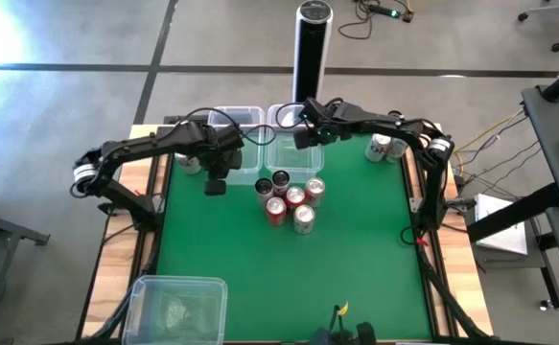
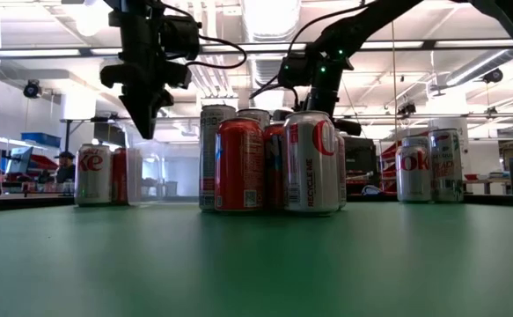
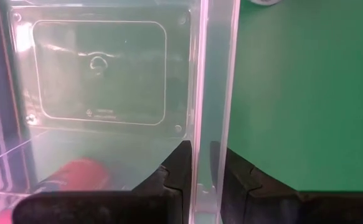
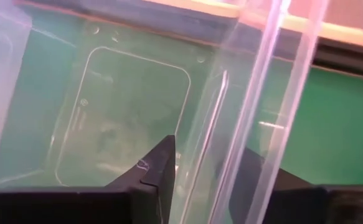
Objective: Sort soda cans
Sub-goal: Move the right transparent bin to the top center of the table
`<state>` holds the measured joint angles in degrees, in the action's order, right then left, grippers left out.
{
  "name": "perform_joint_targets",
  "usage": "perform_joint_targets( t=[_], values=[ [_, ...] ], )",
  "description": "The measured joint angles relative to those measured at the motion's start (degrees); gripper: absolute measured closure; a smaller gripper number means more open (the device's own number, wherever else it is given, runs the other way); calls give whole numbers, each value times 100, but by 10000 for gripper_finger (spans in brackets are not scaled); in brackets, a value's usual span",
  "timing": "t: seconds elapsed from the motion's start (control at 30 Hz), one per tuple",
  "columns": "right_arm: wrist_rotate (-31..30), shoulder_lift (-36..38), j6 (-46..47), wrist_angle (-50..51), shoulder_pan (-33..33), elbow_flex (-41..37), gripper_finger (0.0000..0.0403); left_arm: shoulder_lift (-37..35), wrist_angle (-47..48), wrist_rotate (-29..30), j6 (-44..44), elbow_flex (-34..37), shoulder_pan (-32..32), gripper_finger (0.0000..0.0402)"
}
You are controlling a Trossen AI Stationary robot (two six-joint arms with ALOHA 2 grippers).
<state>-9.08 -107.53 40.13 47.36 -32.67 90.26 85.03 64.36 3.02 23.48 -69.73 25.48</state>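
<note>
High view shows the soda cans mostly in a tight cluster of 6 (image 1: 289, 199) at the middle of the green table (image 1: 356, 268). 2 more cans (image 1: 384, 147) stand at the upper right and 1 can (image 1: 191, 163) at the left, beside the left arm. In the left wrist view a red can (image 3: 75, 175) seems to lie inside the left clear bin (image 1: 243, 144).

From where I stand, neither gripper is on a can. The left gripper (image 1: 217, 177) has its fingers (image 3: 180, 167) narrow, pinched on that bin's thin wall. The right gripper (image 1: 308, 132) straddles a wall of the middle clear bin (image 1: 293, 158), its fingers (image 4: 162, 165) a little apart and not visibly pressing.

I'd judge the cans rigid but easily dented, smooth and a bit slippery. If they are empty they are also light enough to tip. The best hold is across the round side at mid-height, from above. The clustered cans touch one another, so there is little finger room. The outer cans toward the lower edge of the frame look easiest to reach first.

The lower half of the table is open green, apart from a 5th clear bin (image 1: 174, 305) at the lower left. The tall black post (image 1: 313, 48) stands beyond the top edge, behind the right arm.
</note>
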Motion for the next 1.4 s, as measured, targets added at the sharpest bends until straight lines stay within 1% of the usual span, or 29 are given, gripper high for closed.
perform_joint_targets(
  t=[0.17,0.23,0.33,0.4,0.67,0.8,0.97,1.13,1.4],
  values=[
    [8,2,-548,-7,-77,0,292,0,2,53,-37,0,14,366],
    [24,2,-628,-13,-120,0,297,0,16,54,-124,0,14,366],
    [250,4,-647,-32,-188,0,306,0,42,54,-171,0,14,361],
    [356,-12,-703,-125,-205,1,314,0,60,53,-178,0,14,353],
    [409,-20,-777,-271,-216,7,332,2,187,53,-303,0,14,311],
    [405,-20,-705,-335,-214,7,322,2,190,53,-359,0,14,300],
    [187,-20,-391,-338,-212,7,301,4,183,51,-451,0,14,294],
    [179,-20,-645,-348,-212,7,288,0,183,50,-452,0,14,292],
    [156,-22,-732,-407,-212,7,271,-230,183,42,-466,0,14,292]
  ],
)
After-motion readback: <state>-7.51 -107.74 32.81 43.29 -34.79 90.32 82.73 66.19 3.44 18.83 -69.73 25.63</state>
